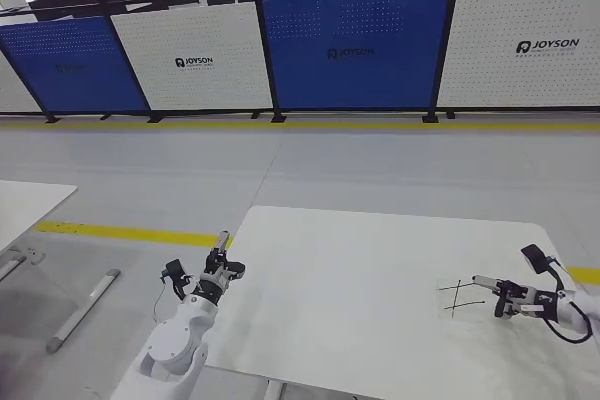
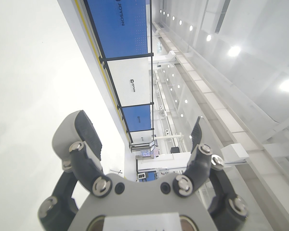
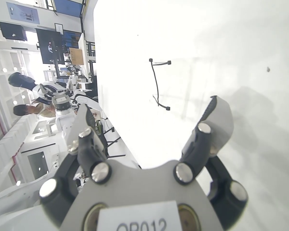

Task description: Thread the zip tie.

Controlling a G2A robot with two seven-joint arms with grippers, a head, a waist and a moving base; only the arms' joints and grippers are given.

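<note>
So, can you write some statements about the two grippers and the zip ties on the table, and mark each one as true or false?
1. The right gripper holds a zip tie. False: the right gripper has open fingers with nothing between them, and the zip ties lie on the table ahead of it.
2. The left gripper is open and holds nothing. True: the left gripper has its fingers spread with nothing between them.
3. The zip ties lie much nearer to the right gripper than to the left gripper. True.
4. The zip ties are white. False: they are black on a white table.
</note>
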